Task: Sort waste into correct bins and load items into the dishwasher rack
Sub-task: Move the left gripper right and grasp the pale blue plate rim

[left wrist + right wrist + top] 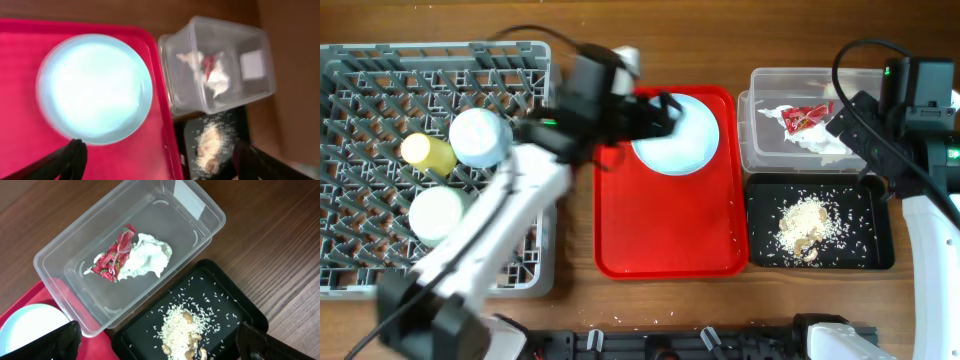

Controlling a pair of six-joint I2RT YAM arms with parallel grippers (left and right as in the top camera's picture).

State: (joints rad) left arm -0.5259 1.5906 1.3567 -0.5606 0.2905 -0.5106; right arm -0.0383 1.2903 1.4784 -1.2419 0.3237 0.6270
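Observation:
The light-blue plate [680, 138] lies on the far part of the red tray [670, 230]. My left gripper [663, 108] hovers over the plate's far left edge, open and empty; the left wrist view shows the plate [95, 87] ahead of its spread fingers [162, 162]. The clear tub [765, 75] holds the white napkin [820, 140] and red wrapper [807, 118]. The black tray [865, 215] holds the rice crumbs [807, 225]. My right gripper [160, 345] is open and empty above the tub [75, 245] and the black tray [230, 305]. The grey rack [440, 48] holds the yellow cup [428, 151] and pale green bowl [437, 213]. Fork and spoon are out of view.
A pale blue round item [480, 137] also stands in the rack next to the yellow cup. The red tray sits between the rack and the two bins. The right arm's cable [860, 60] loops over the tub.

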